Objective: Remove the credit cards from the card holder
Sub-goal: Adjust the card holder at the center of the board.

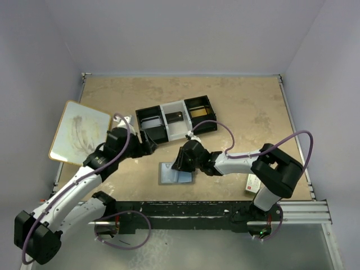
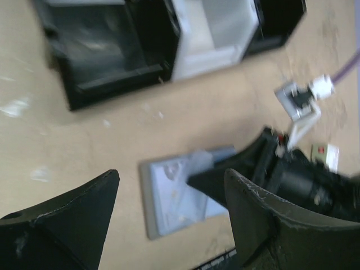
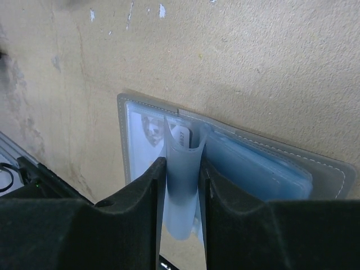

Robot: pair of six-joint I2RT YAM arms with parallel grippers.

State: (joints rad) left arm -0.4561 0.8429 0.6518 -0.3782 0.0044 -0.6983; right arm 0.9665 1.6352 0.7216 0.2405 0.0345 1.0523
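Observation:
The grey card holder [image 1: 170,174] lies open on the table, its pale blue clear sleeves facing up. My right gripper [image 1: 181,162] is down on its right half. In the right wrist view the gripper [image 3: 181,185] is shut on one bowed clear sleeve of the card holder [image 3: 140,132], and the top of a white card [image 3: 183,135] shows inside that sleeve. My left gripper [image 1: 151,145] is open and empty above the table, just left of and behind the holder. In the left wrist view its fingers [image 2: 84,216] frame the card holder [image 2: 169,191].
A black-and-white three-compartment tray [image 1: 175,121] stands behind the holder and also shows in the left wrist view [image 2: 208,39]. A cream board [image 1: 79,132] lies at the left. A white-and-red small box [image 1: 251,183] lies by the right arm near the front edge.

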